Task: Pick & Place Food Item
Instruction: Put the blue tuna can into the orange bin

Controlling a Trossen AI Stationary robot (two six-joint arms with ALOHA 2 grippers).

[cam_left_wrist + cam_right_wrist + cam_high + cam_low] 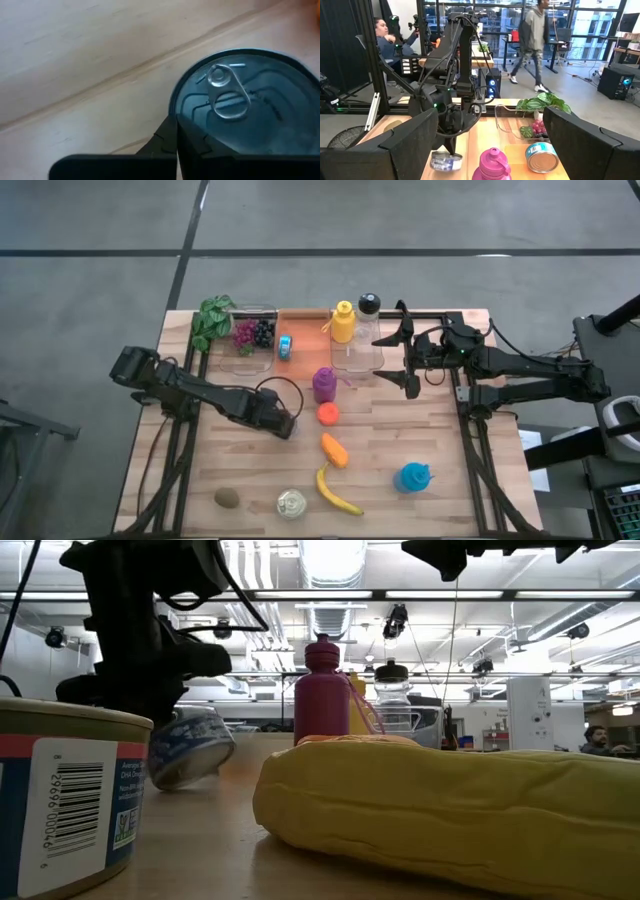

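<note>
Pull-tab can point(240, 107), tilted and clamped between my left gripper's point(165, 755) fingers just left of the purple bottle point(324, 384): I'd lift it squarely to avoid slipping, while my right gripper point(408, 360) hangs wide open, empty, right of that bottle.

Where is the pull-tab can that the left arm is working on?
In the high view the can sits left of table centre at the left tool, just left of the orange round item; the low view shows it tilted.

The left end effector point(451, 150) grips a tilted can point(446, 161) beside the purple bottle point(492, 165).
</note>
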